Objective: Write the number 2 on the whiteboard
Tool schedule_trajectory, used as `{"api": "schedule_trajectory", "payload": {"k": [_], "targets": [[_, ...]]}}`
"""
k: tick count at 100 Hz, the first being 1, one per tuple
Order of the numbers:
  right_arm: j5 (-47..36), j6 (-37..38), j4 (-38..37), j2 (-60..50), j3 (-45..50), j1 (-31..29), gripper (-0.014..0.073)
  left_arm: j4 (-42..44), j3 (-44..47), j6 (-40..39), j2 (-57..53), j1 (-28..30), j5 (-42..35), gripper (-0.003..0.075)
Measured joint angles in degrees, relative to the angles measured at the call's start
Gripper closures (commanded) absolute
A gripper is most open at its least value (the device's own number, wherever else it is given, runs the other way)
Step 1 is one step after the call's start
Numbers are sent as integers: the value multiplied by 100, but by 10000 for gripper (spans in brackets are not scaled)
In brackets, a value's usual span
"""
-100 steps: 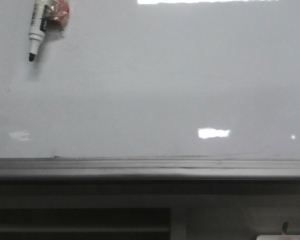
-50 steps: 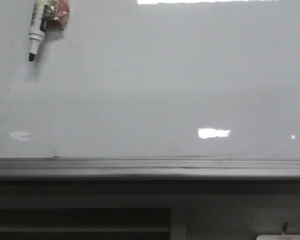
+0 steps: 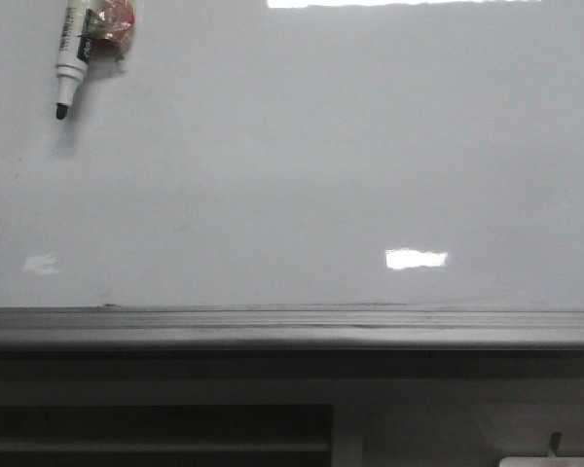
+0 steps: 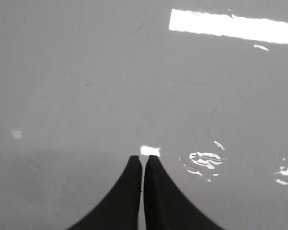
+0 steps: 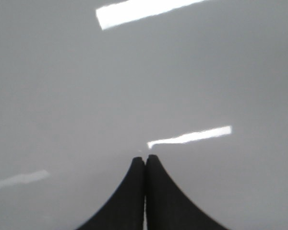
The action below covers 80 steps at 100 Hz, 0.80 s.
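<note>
Whiteboard fills front view, top edge cut off; grey ledge along its base. Marker at upper left, cap end cut off, red object behind unclear. Left pincer and right pincer pressed together, empty.

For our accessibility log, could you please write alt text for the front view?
A blank glossy whiteboard fills the view, with no number drawn on it. An uncapped black-tipped marker hangs at its upper left, tip down, and a grey ledge runs along the lower edge.
</note>
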Motion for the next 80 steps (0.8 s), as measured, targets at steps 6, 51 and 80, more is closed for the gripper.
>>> {"api": "schedule_trajectory", "payload": {"k": [6, 51, 80], "targets": [[-38, 11, 557, 0, 0, 0, 663, -522, 0, 0, 0, 0, -77, 741], [1520, 43, 1106, 614, -999, 0, 650, -1912, -960, 52, 215, 0, 726, 741], [2880, -416, 598, 2549, -2553, 252, 616, -1609, -2428, 1253, 1783, -594, 1866, 739]]}}
